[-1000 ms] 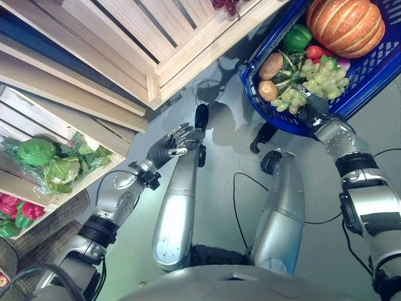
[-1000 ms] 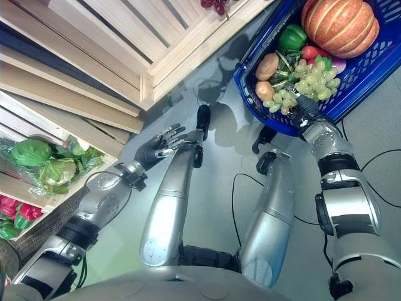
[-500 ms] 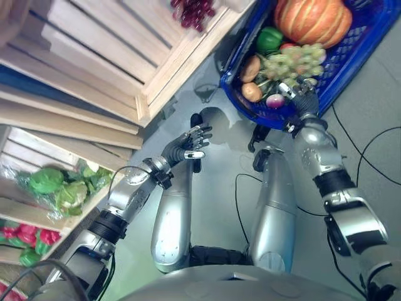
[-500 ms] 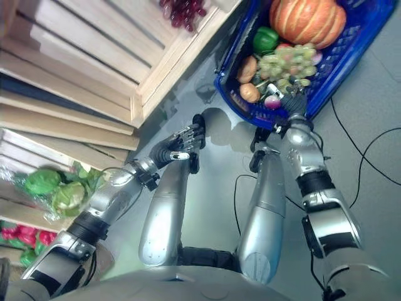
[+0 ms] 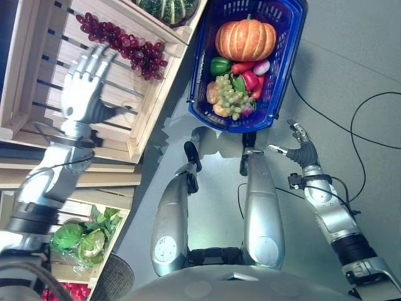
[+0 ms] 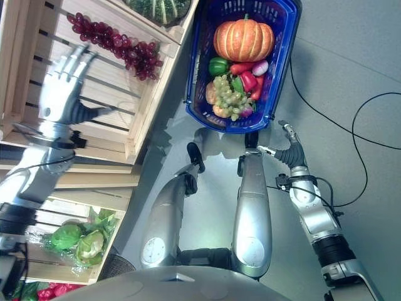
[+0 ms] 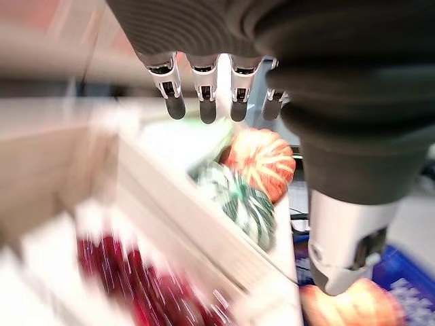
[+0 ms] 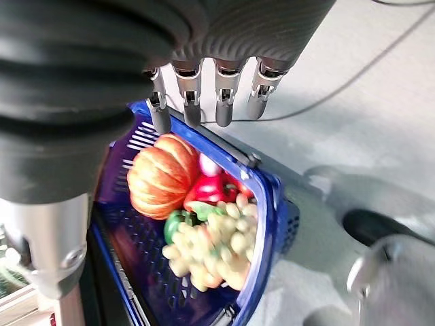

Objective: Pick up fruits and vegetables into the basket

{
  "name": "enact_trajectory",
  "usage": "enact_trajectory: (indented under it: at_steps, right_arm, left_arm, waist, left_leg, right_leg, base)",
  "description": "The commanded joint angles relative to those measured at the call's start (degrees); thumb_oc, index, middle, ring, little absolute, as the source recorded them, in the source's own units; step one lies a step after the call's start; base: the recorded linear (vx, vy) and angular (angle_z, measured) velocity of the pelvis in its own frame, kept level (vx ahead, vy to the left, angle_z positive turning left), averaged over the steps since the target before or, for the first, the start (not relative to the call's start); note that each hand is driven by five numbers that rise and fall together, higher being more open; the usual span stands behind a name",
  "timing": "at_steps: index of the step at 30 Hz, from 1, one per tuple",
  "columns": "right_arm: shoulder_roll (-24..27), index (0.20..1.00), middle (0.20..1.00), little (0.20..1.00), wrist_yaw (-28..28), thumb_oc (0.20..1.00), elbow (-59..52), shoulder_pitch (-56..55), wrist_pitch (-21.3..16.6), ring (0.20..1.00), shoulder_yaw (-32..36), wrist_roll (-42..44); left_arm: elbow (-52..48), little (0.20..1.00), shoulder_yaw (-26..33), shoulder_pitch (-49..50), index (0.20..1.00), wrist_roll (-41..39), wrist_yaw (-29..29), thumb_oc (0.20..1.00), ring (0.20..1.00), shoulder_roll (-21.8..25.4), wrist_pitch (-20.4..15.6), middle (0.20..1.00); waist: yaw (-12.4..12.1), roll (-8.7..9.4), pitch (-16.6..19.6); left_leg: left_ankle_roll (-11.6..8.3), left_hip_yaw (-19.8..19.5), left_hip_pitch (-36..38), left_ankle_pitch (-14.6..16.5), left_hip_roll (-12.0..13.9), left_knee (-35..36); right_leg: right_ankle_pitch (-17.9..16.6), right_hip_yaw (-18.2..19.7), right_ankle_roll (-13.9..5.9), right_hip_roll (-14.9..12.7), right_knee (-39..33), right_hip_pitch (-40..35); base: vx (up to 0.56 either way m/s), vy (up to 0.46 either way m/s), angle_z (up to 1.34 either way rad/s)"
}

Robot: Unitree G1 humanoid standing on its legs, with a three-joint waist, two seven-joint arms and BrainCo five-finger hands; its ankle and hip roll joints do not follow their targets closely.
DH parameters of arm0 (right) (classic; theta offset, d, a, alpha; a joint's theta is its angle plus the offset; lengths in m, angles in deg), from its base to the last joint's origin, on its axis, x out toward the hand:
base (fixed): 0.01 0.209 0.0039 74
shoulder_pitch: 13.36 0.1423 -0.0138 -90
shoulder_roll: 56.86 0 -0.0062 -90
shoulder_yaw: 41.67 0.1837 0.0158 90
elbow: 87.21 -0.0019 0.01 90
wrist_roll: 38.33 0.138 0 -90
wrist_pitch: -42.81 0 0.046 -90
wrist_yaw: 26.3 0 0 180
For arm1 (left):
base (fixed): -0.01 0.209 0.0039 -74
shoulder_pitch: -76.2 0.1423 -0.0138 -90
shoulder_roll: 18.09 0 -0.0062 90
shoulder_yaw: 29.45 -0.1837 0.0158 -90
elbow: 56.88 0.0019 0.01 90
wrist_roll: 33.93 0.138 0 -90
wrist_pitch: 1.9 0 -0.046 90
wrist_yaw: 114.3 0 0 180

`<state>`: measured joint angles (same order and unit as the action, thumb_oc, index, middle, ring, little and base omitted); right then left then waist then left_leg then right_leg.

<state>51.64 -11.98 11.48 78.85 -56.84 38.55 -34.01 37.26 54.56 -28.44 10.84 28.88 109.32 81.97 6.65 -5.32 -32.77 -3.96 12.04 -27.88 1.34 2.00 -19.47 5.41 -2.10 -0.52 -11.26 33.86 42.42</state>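
Note:
The blue basket (image 5: pixel 285 69) stands on the floor ahead, holding an orange pumpkin (image 5: pixel 245 39), green grapes (image 5: pixel 230 97), a green pepper (image 5: pixel 219 65) and red peppers (image 5: pixel 250 80). A bunch of red grapes (image 5: pixel 128 49) lies in the upper wooden crate (image 5: pixel 37 69). My left hand (image 5: pixel 81 94) hovers open over that crate's slats, its fingertips (image 7: pixel 204 109) just short of the grapes. My right hand (image 5: pixel 304 152) is open and empty beside the basket's near right corner, apart from it. Its fingers (image 8: pixel 204 95) stretch straight, clear of the basket rim (image 8: pixel 268 190).
A green striped squash (image 5: pixel 166 7) sits in the crate section beyond the red grapes, and an orange pumpkin (image 7: pixel 262 156) lies behind it. A lower crate holds cabbages (image 5: pixel 78 238) and red peppers (image 5: pixel 62 291). Bare grey floor lies right of the basket.
The camera has swung. My left arm rose from beside the leg to over the upper crate near the red grapes. My right hand left the basket's rim and drew back, open.

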Motion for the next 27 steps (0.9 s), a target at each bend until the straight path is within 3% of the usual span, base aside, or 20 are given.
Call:
enact_trajectory:
  at_steps: [1,4,5,6,9,10,15,19,27]
  right_arm:
    - [4.1,1.000,1.000,1.000,-1.1,1.000,-4.4,-3.9,-3.8,1.000,2.3,-1.4]
    - [5.7,1.000,1.000,1.000,-1.6,1.000,-5.4,-4.2,-4.2,1.000,1.9,-1.8]
    - [5.8,1.000,1.000,1.000,-1.7,1.000,-5.5,-4.2,-4.3,1.000,2.1,-1.9]
    - [6.7,1.000,1.000,1.000,-2.4,1.000,-6.7,-4.4,-3.7,1.000,1.8,-2.0]
    - [7.8,1.000,1.000,1.000,-3.8,1.000,-8.4,-4.3,-3.3,1.000,1.7,-1.5]
    - [8.0,1.000,1.000,1.000,-4.1,1.000,-8.6,-4.4,-3.5,1.000,1.5,-1.5]
    - [8.2,1.000,1.000,1.000,-5.6,1.000,-10.4,-3.7,-3.5,1.000,0.7,-0.6]
    - [7.7,1.000,1.000,1.000,-6.2,1.000,-11.6,-2.4,-2.9,1.000,-0.1,-0.5]
    - [7.3,1.000,1.000,1.000,-4.8,1.000,-11.0,-0.3,-2.6,1.000,-1.4,0.6]
  left_arm:
    - [1.9,1.000,-1.1,0.5,1.000,8.2,-8.0,1.000,1.000,0.3,7.8,1.000]
    - [6.2,1.000,-4.6,-1.8,1.000,9.2,-9.7,1.000,1.000,2.3,11.7,1.000]
    - [6.7,1.000,-5.0,-2.4,1.000,9.2,-9.9,1.000,1.000,2.4,11.9,1.000]
    - [9.2,1.000,-7.3,-4.1,1.000,9.8,-8.8,1.000,1.000,3.2,14.7,1.000]
    - [14.3,1.000,-12.2,-8.9,1.000,9.1,-6.3,1.000,1.000,4.2,18.1,1.000]
    - [15.7,1.000,-13.0,-9.4,1.000,9.0,-5.8,1.000,1.000,4.3,18.4,1.000]
    - [25.1,1.000,-18.0,-15.4,1.000,10.5,-1.3,1.000,1.000,2.7,18.6,1.000]
    - [33.4,1.000,-20.7,-19.2,1.000,7.2,1.1,1.000,1.000,0.2,17.3,1.000]
    - [46.7,1.000,-24.5,-23.5,1.000,3.0,2.5,1.000,1.000,-2.2,18.5,1.000]
  waist:
    - [3.4,-4.51,3.0]
    - [4.8,-4.20,3.0]
    - [4.8,-4.17,3.0]
    - [5.7,-3.97,3.0]
    - [7.0,-3.50,3.0]
    - [7.4,-3.40,3.0]
    - [9.2,-2.52,3.0]
    - [10.3,-2.03,3.0]
    - [11.5,-1.38,3.0]
  left_leg:
    - [1.09,-0.4,-2.3,1.5,-0.8,-0.9]
    - [0.64,-0.4,-1.8,3.3,-0.8,-2.1]
    - [1.05,0.4,-2.7,2.1,-0.7,-1.9]
    - [0.58,0.2,-2.3,3.8,-0.6,-3.0]
    - [1.14,1.8,-4.1,3.3,-0.2,-4.1]
    - [0.77,1.3,-3.4,4.8,-0.2,-4.7]
    - [1.00,2.6,-5.0,6.1,0.5,-6.8]
    - [1.20,3.6,-6.8,7.0,1.1,-8.6]
    - [1.69,4.9,-10.1,9.0,2.0,-11.9]
  right_leg:
    - [4.5,-2.6,-2.44,2.6,-1.6,-2.6]
    - [5.5,-1.3,-3.06,2.9,-1.5,-3.1]
    - [4.1,-1.7,-2.64,2.8,-1.8,-2.2]
    - [5.3,-0.5,-3.27,3.1,-1.4,-2.6]
    - [3.4,0.2,-3.16,3.4,-1.9,-0.8]
    - [4.7,0.8,-3.68,3.6,-1.6,-1.5]
    - [4.1,2.1,-4.13,4.2,-1.8,-0.2]
    - [3.3,3.2,-4.48,4.6,-2.2,1.4]
    - [2.3,4.7,-4.91,4.7,-2.6,4.5]
  base:
    - [0.02,0.076,-0.11]
    - [0.08,0.063,-0.06]
    - [0.04,0.075,-0.06]
    - [0.04,0.073,-0.12]
    - [0.01,0.075,-0.26]
    - [0.11,0.049,-0.23]
    - [0.05,0.038,-0.20]
    - [0.04,0.040,-0.13]
    - [0.03,0.041,-0.09]
